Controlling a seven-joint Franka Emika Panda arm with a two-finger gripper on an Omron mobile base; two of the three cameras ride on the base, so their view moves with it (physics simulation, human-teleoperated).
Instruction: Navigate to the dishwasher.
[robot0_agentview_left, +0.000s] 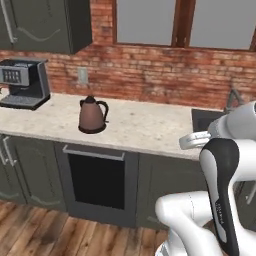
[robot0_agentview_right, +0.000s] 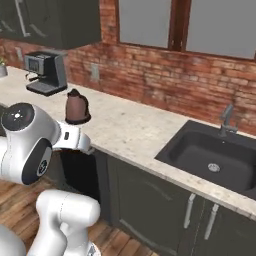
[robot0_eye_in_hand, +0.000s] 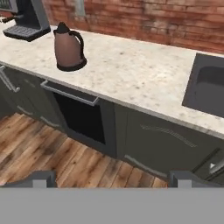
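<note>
Mostly there, not finished. Dishwasher (robot0_agentview_left: 96, 182) in plain sight under the desk (robot0_agentview_left: 145, 127), glossy black front with silver bar handle (robot0_agentview_left: 93, 153) along its top edge, sitting directly below the brown kettle (robot0_agentview_left: 92, 115). Sits left of centre in the left base view, between dark grey cabinet doors (robot0_agentview_left: 22, 170) on the left and a wider grey cabinet panel on the right. In the right base view, partly hidden behind the white arm; only a dark slice of the panel (robot0_agentview_right: 80, 172) showing beneath the kettle (robot0_agentview_right: 76, 107). In the hand view, dishwasher (robot0_eye_in_hand: 81, 118) upper left of centre, handle (robot0_eye_in_hand: 70, 92) clear, wood floor (robot0_eye_in_hand: 52, 157) in front of it.

Judged progress: approach largely done, appliance close and well framed, but base seemingly parked off to its right, nearer the sink (robot0_agentview_right: 212, 155) side than square-on. Left to do, probably: short sideways shift leftward, maybe a small closing move, to end up facing the black panel.

Claw (robot0_eye_in_hand: 113, 179) carrying nothing, fingertips (robot0_eye_in_hand: 38, 179) spread wide apart at the bottom of the hand view, so open. Arm tucked up, well apart from the desk. Coffee machine (robot0_agentview_left: 22, 82) far left on the desk, irrelevant. Brick wall and window behind.
</note>
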